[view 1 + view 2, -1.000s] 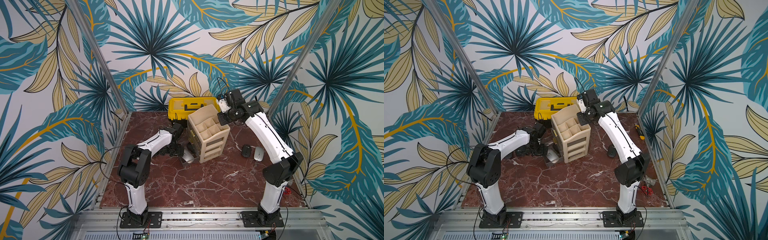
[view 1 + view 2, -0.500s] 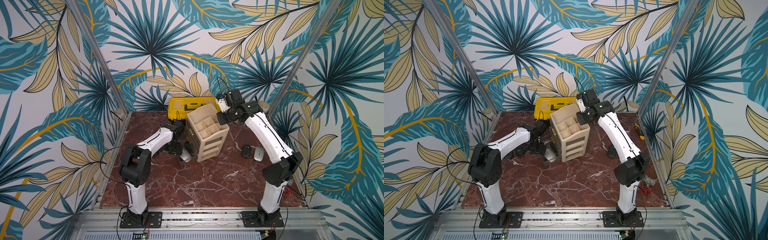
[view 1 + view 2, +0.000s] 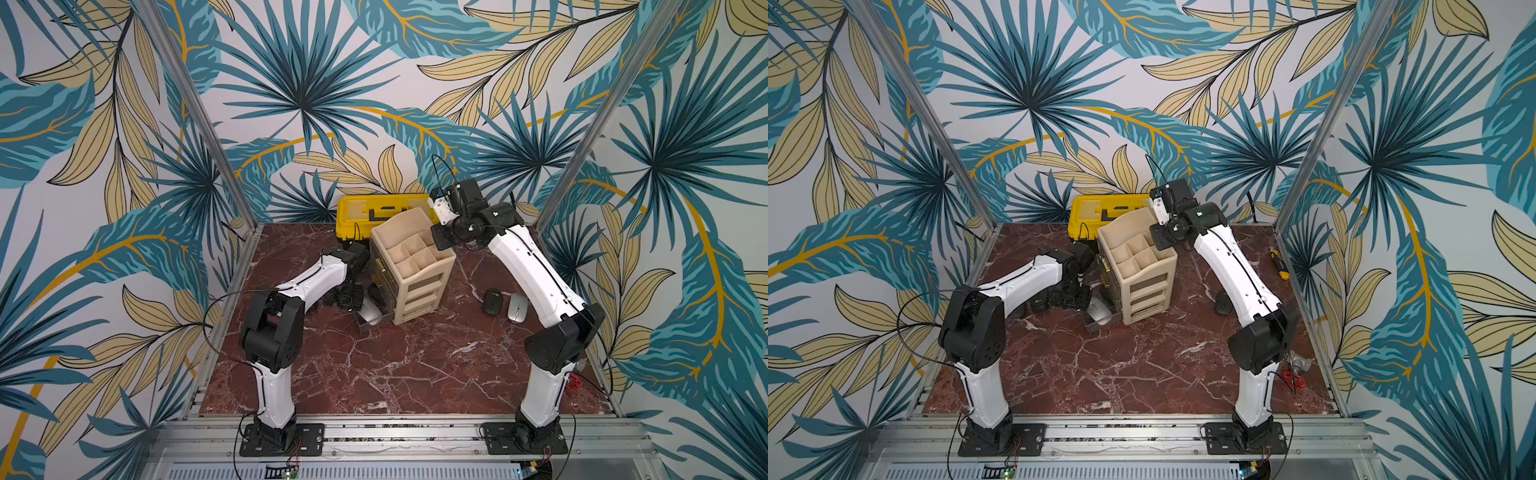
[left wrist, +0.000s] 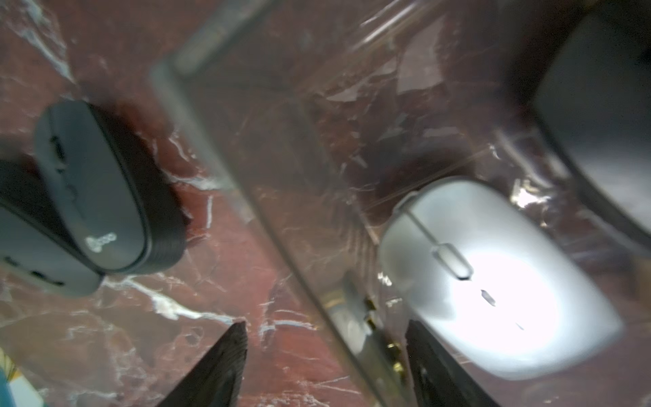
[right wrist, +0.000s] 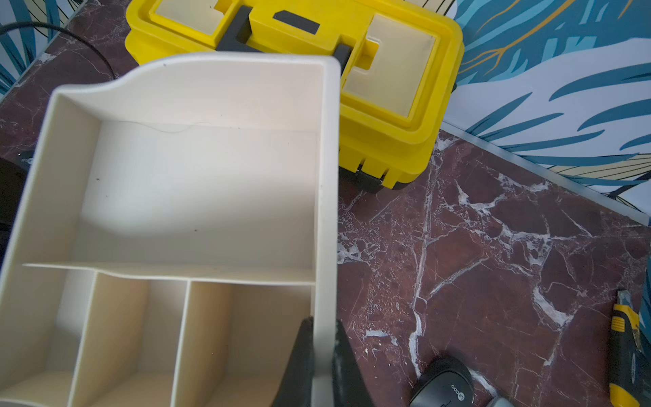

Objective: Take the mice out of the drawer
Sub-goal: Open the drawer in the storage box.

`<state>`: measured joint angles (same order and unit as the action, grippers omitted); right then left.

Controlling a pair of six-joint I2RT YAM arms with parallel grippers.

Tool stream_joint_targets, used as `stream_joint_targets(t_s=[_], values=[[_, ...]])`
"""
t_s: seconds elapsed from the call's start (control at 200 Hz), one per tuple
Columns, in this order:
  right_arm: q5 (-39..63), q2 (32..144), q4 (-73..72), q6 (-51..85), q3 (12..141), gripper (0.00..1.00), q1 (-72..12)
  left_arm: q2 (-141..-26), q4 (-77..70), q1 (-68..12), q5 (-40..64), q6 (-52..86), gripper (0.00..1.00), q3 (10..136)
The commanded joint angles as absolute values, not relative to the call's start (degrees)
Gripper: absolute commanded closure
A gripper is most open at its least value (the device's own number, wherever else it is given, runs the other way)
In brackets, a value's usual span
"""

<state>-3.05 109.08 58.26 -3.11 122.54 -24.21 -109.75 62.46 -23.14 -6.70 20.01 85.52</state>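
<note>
On my screen: surface, dark red marble veined white; drawer organizer, plain cream; toolbox, yellow with black latches; black mouse; silver-grey mouse; utility knife, yellow and black; walls, teal and tan leaves on white.

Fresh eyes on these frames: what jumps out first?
The beige organizer mid-table, the right gripper clamped on its wall, a yellow toolbox behind. At its base, a silver mouse lies in the pulled-out clear drawer, the left gripper open close by. A black mouse and a grey mouse lie right of the organizer.
</note>
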Motion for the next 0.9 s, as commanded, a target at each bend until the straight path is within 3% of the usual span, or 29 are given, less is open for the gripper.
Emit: stream_joint_targets(t_s=[0.0, 0.11, 0.295, 0.896], values=[[-8.8, 108.3, 56.2, -6.6, 121.0, 1.00, -23.0, -110.2, 64.3, -22.3, -9.0, 19.9, 0.55, 84.7], [-9.3, 108.0, 56.0, -6.6, 120.6, 1.00, -23.0, -110.6, 63.6, -22.3, -8.8, 20.4, 0.78, 84.2], [-10.3, 107.9, 55.7, -6.9, 120.6, 1.00, -23.0, -110.4, 63.2, -22.6, -8.1, 21.0, 0.94, 83.4], [-15.1, 108.4, 55.5, -3.8, 120.8, 1.00, -23.8, -108.7, 72.3, -25.2, -9.9, 30.7, 1.00, 91.4]])
